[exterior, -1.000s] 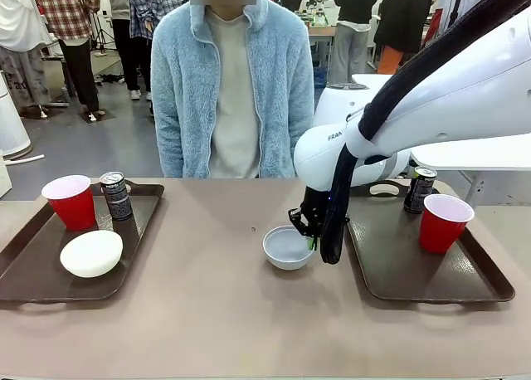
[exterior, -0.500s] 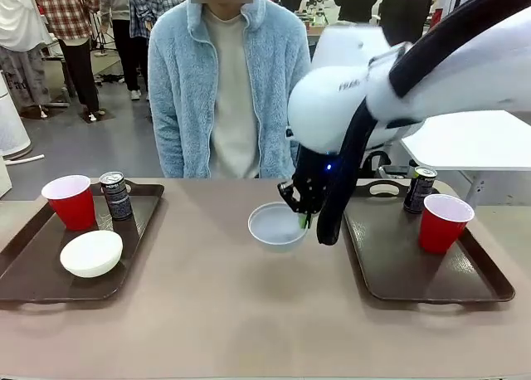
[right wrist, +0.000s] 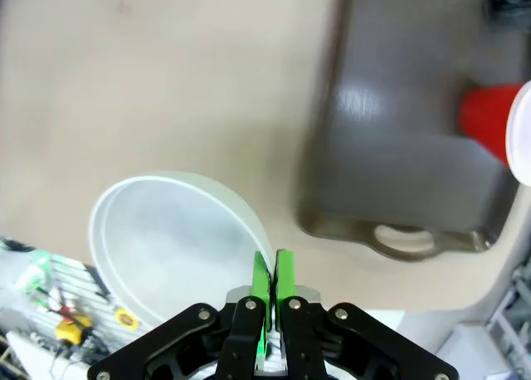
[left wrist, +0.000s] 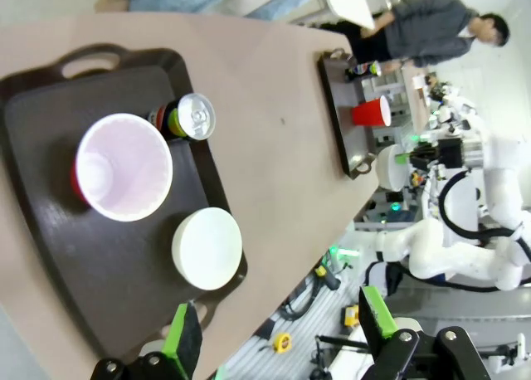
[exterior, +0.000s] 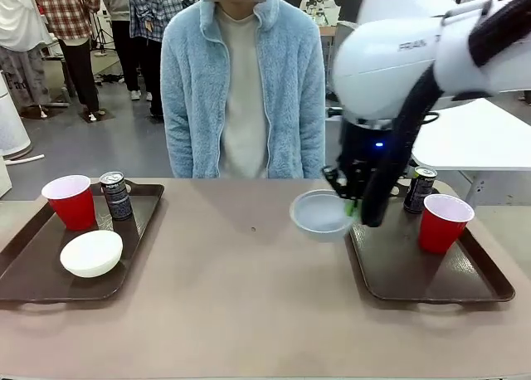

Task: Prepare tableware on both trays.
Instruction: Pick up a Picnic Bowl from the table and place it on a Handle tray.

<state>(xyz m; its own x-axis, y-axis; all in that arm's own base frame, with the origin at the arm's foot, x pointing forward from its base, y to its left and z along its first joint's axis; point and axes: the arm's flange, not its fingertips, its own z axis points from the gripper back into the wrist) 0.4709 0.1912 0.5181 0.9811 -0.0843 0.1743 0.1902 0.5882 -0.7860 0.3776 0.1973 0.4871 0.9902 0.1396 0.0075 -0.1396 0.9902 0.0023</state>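
My right gripper (exterior: 350, 204) is shut on the rim of the pale grey bowl (exterior: 320, 215), holding it in the air just left of the right tray (exterior: 398, 268). The right wrist view shows the same bowl (right wrist: 170, 243) pinched between the green pads (right wrist: 260, 282), with the right tray (right wrist: 398, 148) beyond. On that tray stand a red cup (exterior: 444, 222) and a dark can (exterior: 421, 189). The left tray (exterior: 33, 268) carries a red cup (exterior: 71, 201), a can (exterior: 116, 195) and the white bowl (exterior: 91, 253). My left gripper (left wrist: 278, 330) hangs open high up, off to the side of the left tray (left wrist: 124, 272).
A person in a pale blue fleece (exterior: 245, 90) stands at the far side of the table, behind the middle. Bare tan tabletop (exterior: 224, 305) lies between the two trays. Other people stand farther back in the room.
My right gripper has lifted the pale grey bowl off the table's middle and carried it up and to the right, toward the right tray.
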